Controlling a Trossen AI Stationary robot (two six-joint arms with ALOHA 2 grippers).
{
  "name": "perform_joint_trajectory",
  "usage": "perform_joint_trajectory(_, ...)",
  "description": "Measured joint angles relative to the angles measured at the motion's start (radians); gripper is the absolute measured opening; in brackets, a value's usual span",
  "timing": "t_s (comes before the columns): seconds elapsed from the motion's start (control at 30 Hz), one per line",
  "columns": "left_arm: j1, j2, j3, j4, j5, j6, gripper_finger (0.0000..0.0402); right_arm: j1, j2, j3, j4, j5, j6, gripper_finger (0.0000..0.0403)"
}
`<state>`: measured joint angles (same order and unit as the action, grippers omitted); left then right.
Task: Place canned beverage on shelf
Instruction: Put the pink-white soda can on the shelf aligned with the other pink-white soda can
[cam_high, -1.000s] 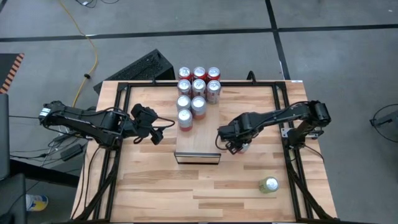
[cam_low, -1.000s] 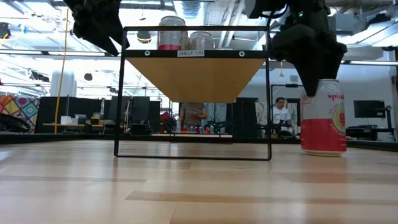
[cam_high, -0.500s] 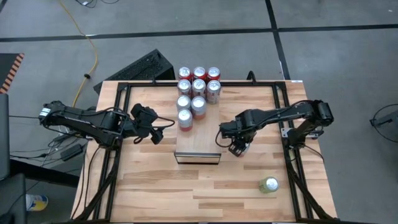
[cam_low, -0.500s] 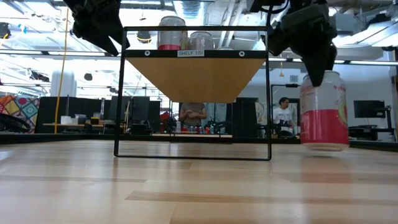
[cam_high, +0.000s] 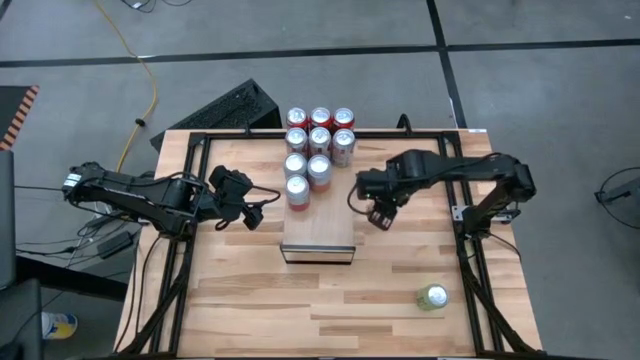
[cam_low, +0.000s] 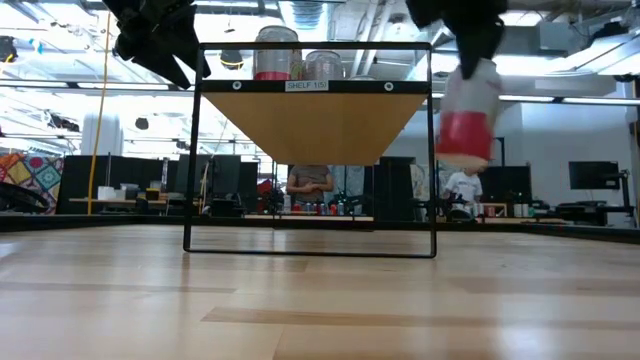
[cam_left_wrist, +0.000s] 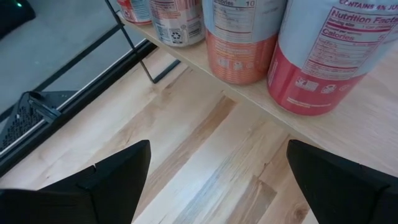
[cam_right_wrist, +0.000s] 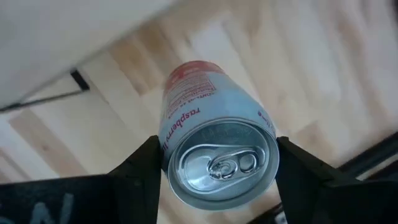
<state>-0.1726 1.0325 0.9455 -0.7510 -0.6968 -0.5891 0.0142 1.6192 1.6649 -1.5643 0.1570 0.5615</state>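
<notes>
At the upper centre of the high view, nine red-and-white cans (cam_high: 318, 141) stand in a tight group on the table (cam_high: 240, 290), behind the shelf (cam_high: 318, 234). One green can (cam_high: 433, 296) stands alone at lower right. The shelf front reads "SHELF 105". To the right of the shelf, the right gripper (cam_high: 379, 212) clenches a tenth can (cam_right_wrist: 214, 151), marked "raspberry", lifted off the table. The left gripper (cam_high: 256, 215) waits at the left of the shelf, its jaws released and wide.
</notes>
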Motion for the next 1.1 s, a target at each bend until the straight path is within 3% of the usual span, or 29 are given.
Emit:
perform_joint_trajectory(0.2,0.0,0.0,0.0,0.0,0.0,-0.002,0.0363,-0.011,0.005,0.107,-0.006,0.076,-0.095,0.0223)
perform_joint_trajectory(0.67,0.0,0.0,0.0,0.0,0.0,-0.068,0.0363,-0.038,0.006,0.265,-0.01,0.115,-0.327,0.0224)
perform_joint_trajectory(1.1,0.0,0.0,0.0,0.001,-0.009,-0.093,0.0363,0.007,0.006,0.279,0.142,0.114,-0.713,0.0225)
